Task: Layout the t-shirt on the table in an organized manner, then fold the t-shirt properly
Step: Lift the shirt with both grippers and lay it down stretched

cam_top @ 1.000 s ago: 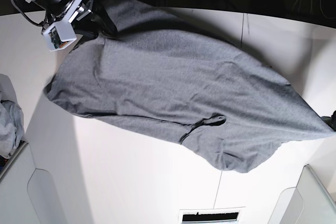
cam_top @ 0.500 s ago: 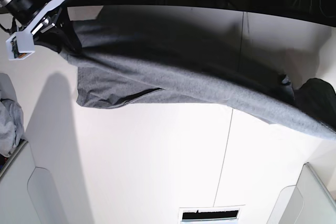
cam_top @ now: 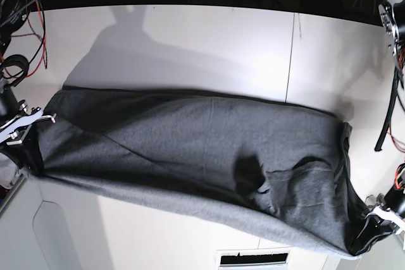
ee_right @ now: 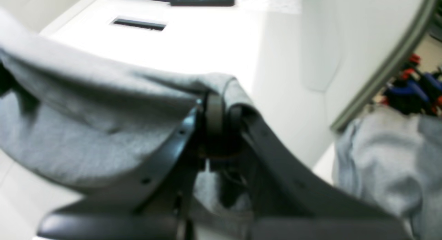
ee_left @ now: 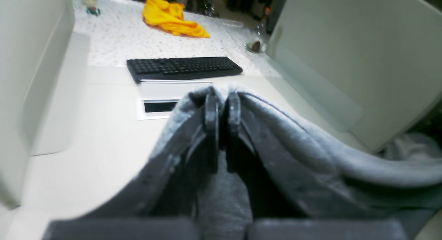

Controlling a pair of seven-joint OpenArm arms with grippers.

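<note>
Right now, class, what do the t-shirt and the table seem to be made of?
t-shirt: soft knit fabric, probably cotton, matte; its heathered charcoal-grey surface sags and creases.
table: hard, smooth white board, perhaps laminate, slightly glossy; it shows soft shadows and a thin dark seam.

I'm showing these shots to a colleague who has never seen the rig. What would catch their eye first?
The big charcoal t-shirt, stretched in a long band across the white table, with a dark rumple right of its middle. At each end a gripper is shut on the cloth: the right gripper at the base view's left edge, the left gripper at its lower right corner. In the left wrist view, a yellow cloth lies beyond a black keyboard.
</note>
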